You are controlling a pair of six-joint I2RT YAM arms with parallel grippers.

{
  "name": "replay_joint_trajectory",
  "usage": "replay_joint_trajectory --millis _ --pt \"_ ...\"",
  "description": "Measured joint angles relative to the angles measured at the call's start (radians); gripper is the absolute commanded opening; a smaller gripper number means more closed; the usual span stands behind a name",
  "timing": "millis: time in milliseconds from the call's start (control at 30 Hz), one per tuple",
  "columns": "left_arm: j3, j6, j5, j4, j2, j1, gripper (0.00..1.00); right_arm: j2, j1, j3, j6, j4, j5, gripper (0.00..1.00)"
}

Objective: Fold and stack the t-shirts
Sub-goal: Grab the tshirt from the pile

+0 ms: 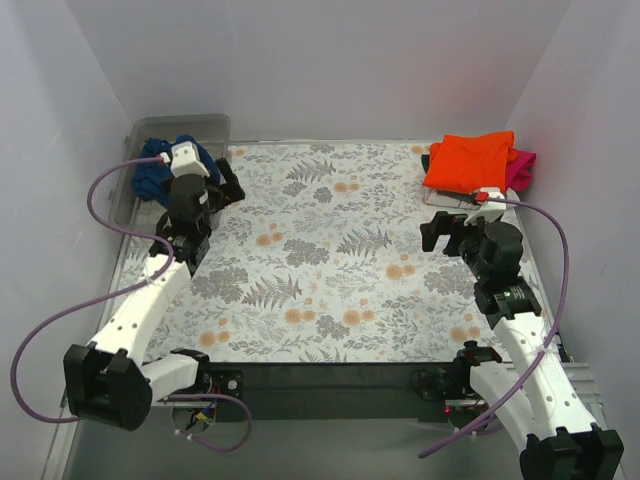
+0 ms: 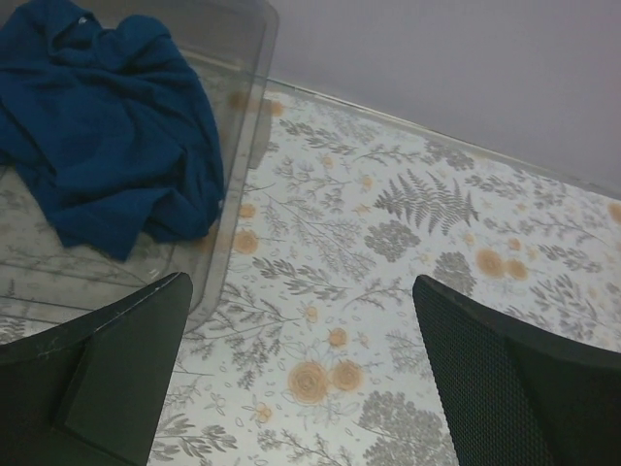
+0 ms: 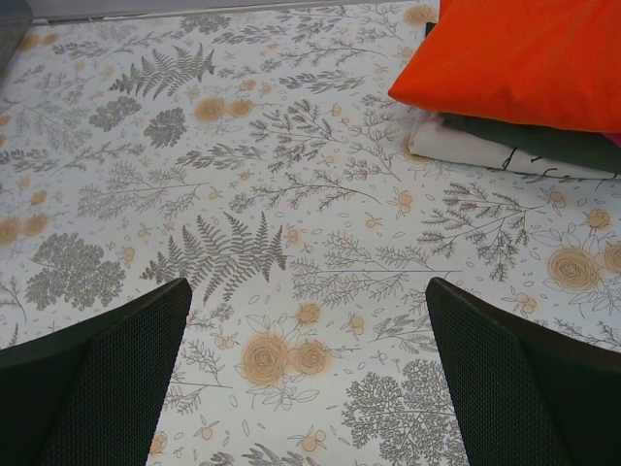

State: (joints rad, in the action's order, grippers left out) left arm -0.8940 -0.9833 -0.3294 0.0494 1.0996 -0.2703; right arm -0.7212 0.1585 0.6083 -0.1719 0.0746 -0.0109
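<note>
A crumpled navy blue t-shirt [image 1: 158, 170] lies in a clear plastic bin [image 1: 135, 200] at the back left; it also shows in the left wrist view [image 2: 107, 146]. A stack of folded shirts sits at the back right: bright orange [image 1: 468, 160] on top, magenta [image 1: 522, 168] beneath, with white and dark layers showing under the orange one [image 3: 524, 53] in the right wrist view. My left gripper [image 1: 222, 183] is open and empty over the cloth, just right of the bin. My right gripper [image 1: 445, 230] is open and empty, in front of the stack.
A floral-print cloth [image 1: 340, 250] covers the table. Pale walls close in the back and both sides. The bin's clear wall [image 2: 247, 116] stands just left of my left gripper. Purple cables loop from both arms.
</note>
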Motion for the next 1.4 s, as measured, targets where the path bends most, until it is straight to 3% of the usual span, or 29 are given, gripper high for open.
replay_joint_trajectory --millis 233,500,900,967,1033,1067,1133,1167,1200,1400 --pt "-0.135 0.000 0.060 0.012 0.264 0.269 0.90 0.023 0.000 -0.003 0.000 0.000 -0.002 0.98" --pt "-0.316 0.011 0.064 -0.005 0.594 0.361 0.89 0.023 0.000 -0.003 0.000 0.000 -0.012 0.98" --pt "-0.397 0.003 0.103 -0.080 0.887 0.468 0.84 -0.010 0.000 -0.003 0.000 0.000 -0.026 0.98" --pt "-0.403 0.000 0.106 -0.092 0.904 0.467 0.79 -0.012 0.000 -0.003 0.000 0.000 -0.027 0.98" --pt "-0.421 -0.002 0.110 -0.100 0.922 0.467 0.68 -0.014 0.000 -0.003 0.000 0.000 -0.029 0.98" --pt "-0.434 -0.004 0.111 -0.103 0.933 0.467 0.54 -0.014 0.000 -0.003 0.000 0.000 -0.030 0.98" --pt "-0.452 -0.008 0.119 -0.111 0.947 0.467 0.36 -0.016 0.000 -0.003 0.000 0.000 -0.030 0.98" --pt "-0.456 -0.007 0.124 -0.110 0.949 0.467 0.13 -0.018 0.000 -0.003 0.000 0.000 -0.030 0.98" --pt "-0.460 -0.014 0.129 -0.110 0.951 0.467 0.03 -0.019 0.000 -0.003 0.000 0.000 -0.029 0.99" --pt "-0.471 -0.020 0.178 -0.093 0.942 0.467 0.00 -0.019 0.000 -0.003 0.000 0.000 -0.029 0.98"
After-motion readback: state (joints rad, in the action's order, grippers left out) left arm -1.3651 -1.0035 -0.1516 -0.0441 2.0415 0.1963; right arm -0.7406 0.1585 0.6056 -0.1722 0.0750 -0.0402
